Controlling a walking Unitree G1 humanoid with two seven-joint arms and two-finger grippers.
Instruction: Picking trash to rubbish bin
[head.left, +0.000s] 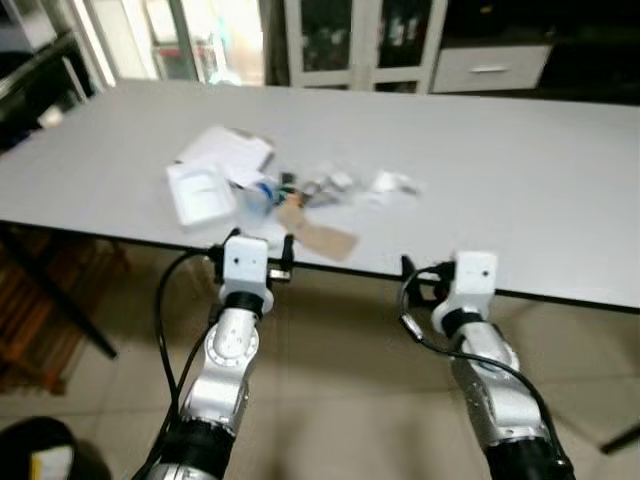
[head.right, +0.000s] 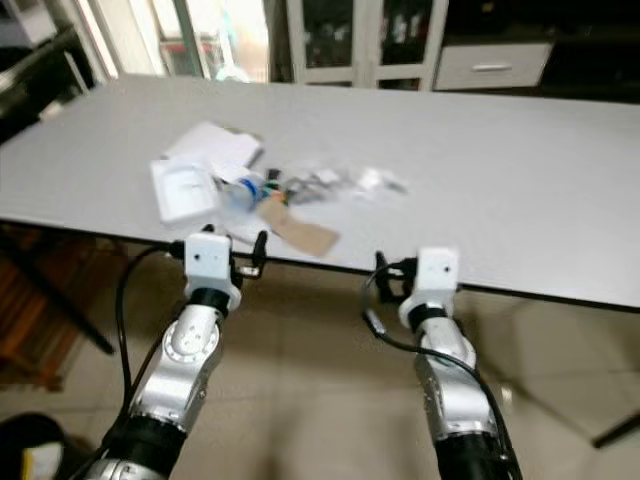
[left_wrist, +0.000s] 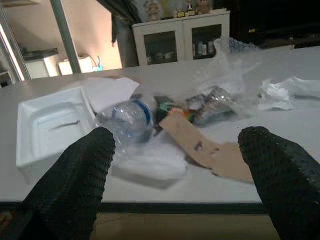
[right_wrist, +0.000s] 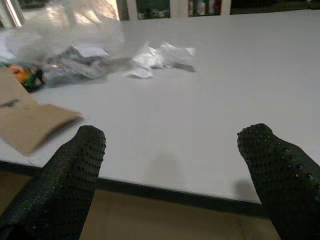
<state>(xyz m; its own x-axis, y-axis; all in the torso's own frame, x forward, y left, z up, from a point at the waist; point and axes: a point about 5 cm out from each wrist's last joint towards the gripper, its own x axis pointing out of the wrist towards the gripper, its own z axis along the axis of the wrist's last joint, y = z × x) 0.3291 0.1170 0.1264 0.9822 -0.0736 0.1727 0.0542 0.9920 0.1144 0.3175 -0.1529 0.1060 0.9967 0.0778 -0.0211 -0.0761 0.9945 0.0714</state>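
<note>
Trash lies in a heap on the grey table (head.left: 500, 170): a white foam tray (head.left: 200, 193), white paper (head.left: 225, 150), a clear plastic bottle (left_wrist: 127, 120), a brown cardboard piece (head.left: 320, 237), clear film and foil wrappers (left_wrist: 215, 97), and crumpled white wrappers (head.left: 390, 183). My left gripper (head.left: 250, 255) is open at the table's front edge, level with the bottle and cardboard, holding nothing. Further right along the same edge, my right gripper (head.left: 430, 275) is also open, facing bare tabletop with the white wrappers (right_wrist: 160, 56) beyond it.
White cabinets with glass doors (head.left: 355, 45) stand behind the table. Brown wooden furniture (head.left: 40, 320) sits under the table's left end. A dark round object (head.left: 40, 450) with something pale inside rests on the tiled floor at the lower left.
</note>
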